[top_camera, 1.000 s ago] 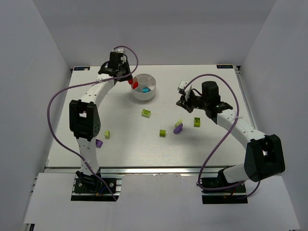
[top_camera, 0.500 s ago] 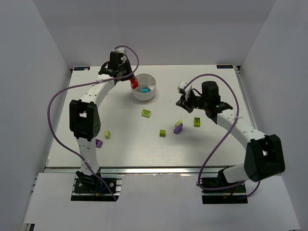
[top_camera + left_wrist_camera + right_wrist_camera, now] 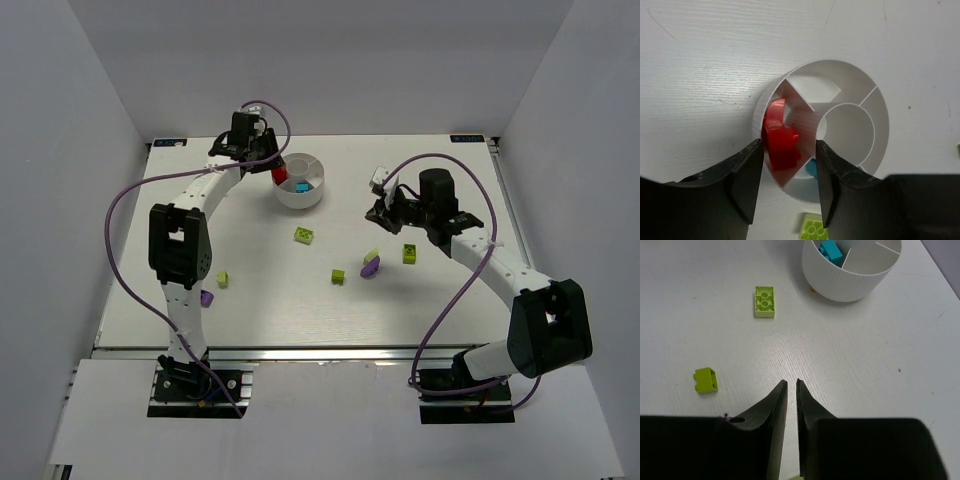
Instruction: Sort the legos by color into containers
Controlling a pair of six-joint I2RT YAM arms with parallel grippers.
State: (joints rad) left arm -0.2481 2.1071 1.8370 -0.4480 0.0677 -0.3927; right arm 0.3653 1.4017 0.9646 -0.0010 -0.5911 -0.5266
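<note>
The round white dish [image 3: 300, 200] stands at the back of the table. My left gripper [image 3: 271, 166] hovers over its left rim with its jaws open. In the left wrist view [image 3: 789, 150] a red lego [image 3: 781, 136] shows blurred between the jaws, inside a wedge compartment of the dish [image 3: 880, 115], with a gap to the right finger. A cyan lego [image 3: 811, 167] lies in the neighbouring compartment. My right gripper [image 3: 385, 211] is shut and empty, and in its wrist view [image 3: 792, 382] it sits well above bare table. Lime legos [image 3: 304, 236] [image 3: 339, 275] [image 3: 409, 253] and a purple lego [image 3: 370, 267] lie mid-table.
Another lime lego [image 3: 223, 279] and a purple lego [image 3: 206, 297] lie beside the left arm's lower link. The right wrist view shows the dish [image 3: 845, 282] with the cyan lego [image 3: 831, 250] in it, and two lime legos [image 3: 764, 301] [image 3: 705, 379] on the table.
My left gripper has moved right, over the dish's left rim, carrying the red lego, and its jaws now stand apart from it. The right arm has not moved.
</note>
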